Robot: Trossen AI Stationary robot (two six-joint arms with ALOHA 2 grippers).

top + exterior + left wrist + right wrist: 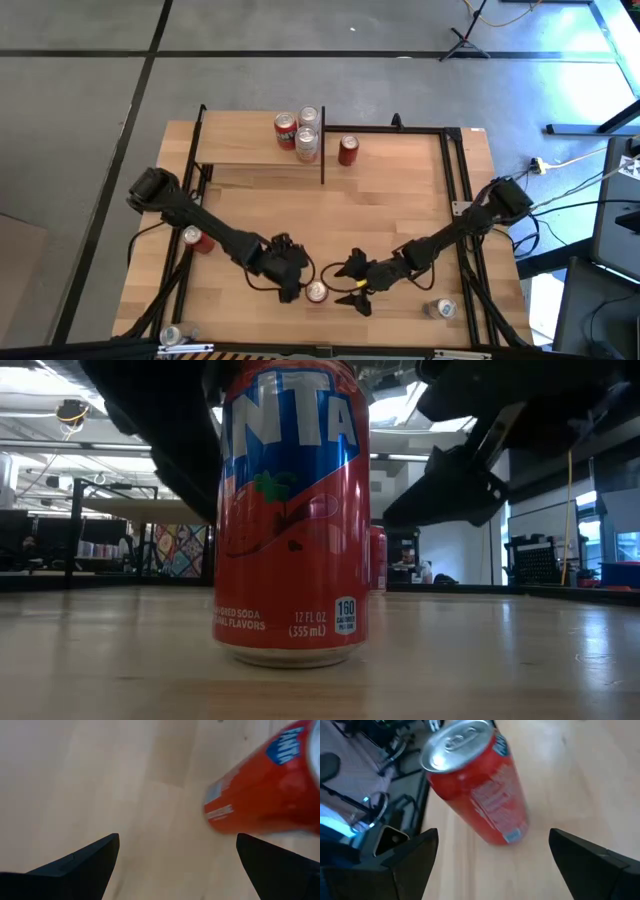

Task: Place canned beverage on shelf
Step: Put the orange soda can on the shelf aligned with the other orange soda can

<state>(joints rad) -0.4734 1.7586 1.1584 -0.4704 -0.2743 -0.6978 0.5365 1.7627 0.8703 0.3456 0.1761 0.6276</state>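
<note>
**Red soda can stands free between two open grippers**

The wooden tabletop (pixel 400 215) is seen bearing the shelf (pixel 240 152) at its far left corner, a light-wood board framed by thin black posts. Three cans are held on it, grouped at its right end: a red one (pixel 285 130) and two showing silver tops (pixel 308 117) (pixel 306 143). A fourth red can (pixel 348 150) stands just beside the shelf, on the table itself. More cans are scattered near the table's edges.

The can in play, a red strawberry soda can (pixel 316 291), is stood upright near the front edge of the table, well apart from the shelf. It is flanked by the left gripper (pixel 289 278) and the right gripper (pixel 352 287), both spread wide and holding nothing; in each wrist view the can lies beyond the fingers, untouched.

The can is judged stiff but thin-walled, so a hard squeeze could dent it. Its painted side looks smooth and likely slippery, and if full it would be moderately heavy. It is best taken across the middle of the round body, kept upright, with the fingers set on opposite sides
</note>
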